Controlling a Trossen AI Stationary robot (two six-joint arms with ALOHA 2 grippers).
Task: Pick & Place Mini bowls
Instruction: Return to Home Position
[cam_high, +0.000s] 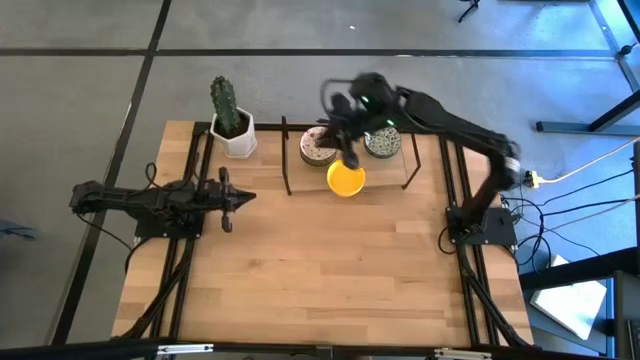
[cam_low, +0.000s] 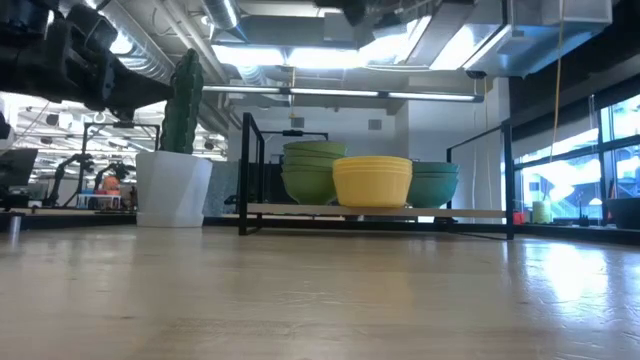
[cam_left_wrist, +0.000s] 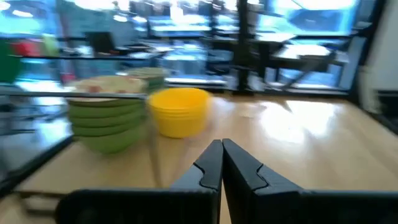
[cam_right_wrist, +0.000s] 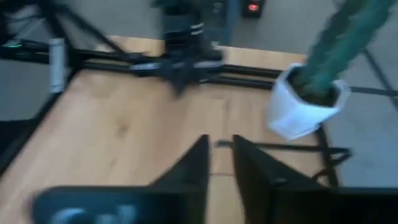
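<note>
At the upper centre of the high view, three stacks of mini bowls (cam_high: 346, 180) stand on the shelf (cam_low: 450, 212): red patterned at left, yellow lower in the middle, green-grey at right. Over them hovers the right gripper (cam_right_wrist: 217, 146), fingers narrowly apart, holding nothing. At mid-left waits the left gripper (cam_left_wrist: 222, 144), fingers pressed together.

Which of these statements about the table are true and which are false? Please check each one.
1. The yellow bowls stand in one stack on the rack. True.
2. The cactus pot stands on the right arm's side of the rack. False: it stands on the left arm's side.
3. The left tool grips a bowl. False: it is shut on nothing, at the table's left side.
4. The right tool is open and holds nothing. True.
</note>
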